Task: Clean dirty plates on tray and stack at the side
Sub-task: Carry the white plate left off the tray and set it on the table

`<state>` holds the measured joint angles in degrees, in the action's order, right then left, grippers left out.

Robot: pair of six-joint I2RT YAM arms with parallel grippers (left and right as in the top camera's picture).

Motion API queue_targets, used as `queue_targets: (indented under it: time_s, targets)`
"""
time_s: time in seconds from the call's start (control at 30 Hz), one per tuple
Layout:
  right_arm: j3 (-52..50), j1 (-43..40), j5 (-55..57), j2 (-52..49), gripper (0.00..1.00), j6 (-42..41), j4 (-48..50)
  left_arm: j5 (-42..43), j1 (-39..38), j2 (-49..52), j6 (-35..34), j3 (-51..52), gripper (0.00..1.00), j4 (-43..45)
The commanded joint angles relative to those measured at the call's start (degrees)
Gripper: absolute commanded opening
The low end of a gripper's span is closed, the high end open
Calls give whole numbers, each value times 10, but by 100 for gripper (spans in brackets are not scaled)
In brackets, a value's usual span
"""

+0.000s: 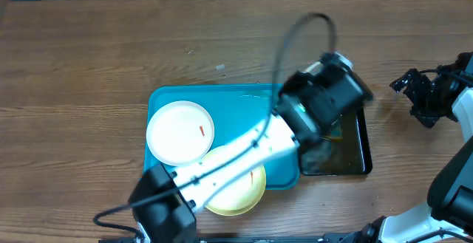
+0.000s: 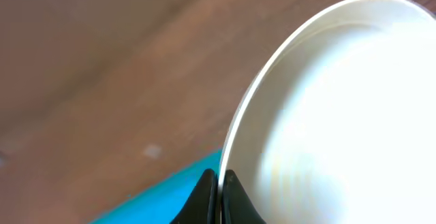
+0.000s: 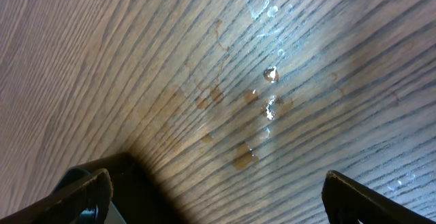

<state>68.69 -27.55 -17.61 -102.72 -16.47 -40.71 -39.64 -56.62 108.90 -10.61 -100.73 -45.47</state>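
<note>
- white plate [image 2: 340, 115] blurred, cut off rightward; rim arcs up-right from the grip
- left gripper [image 2: 219, 195] clamps its rim; right gripper [image 3: 218, 186] spread over wet table [image 3: 136, 47]

— Where does the overhead camera sit?
— Straight above the counter [image 1: 89, 51], facing down from far off. The tray [image 1: 229, 103] lies toward 6 o'clock and the right arm [image 1: 464, 106] at 3 o'clock.
— And the left wrist view?
— Very near, looking past the left end effector [image 2: 219, 183] at 6 o'clock onto a white plate [image 2: 340, 115] that fills 3 o'clock. It shares a strip of tray and wood with the overhead.
— The right wrist?
— Close over wet wood, tilted down, with its fingers [image 3: 82, 193] at 7 and 5 o'clock. It shares the counter and the black tray's corner with the overhead.
</note>
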Motion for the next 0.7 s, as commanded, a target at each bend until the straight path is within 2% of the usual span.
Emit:
queue_targets:
  time_s: [0.0, 0.2, 0.3, 0.5, 0.67]
  targets:
    - [11, 1, 0, -1, 100, 0, 2, 258, 111, -7, -143, -4, 4, -2]
    - [11, 1, -1, -1, 100, 0, 2, 585, 339, -13, -154, -3, 4, -21]
    - [11, 1, -1, -1, 100, 0, 2, 656, 458, -12, -154, -3, 4, -55]
    - [11, 1, -1, -1, 100, 0, 2, 662, 697, -12, -125, 0, 4, -154]
    - [11, 1, 0, -1, 100, 0, 2, 576, 863, -12, -130, 33, 4, -158]
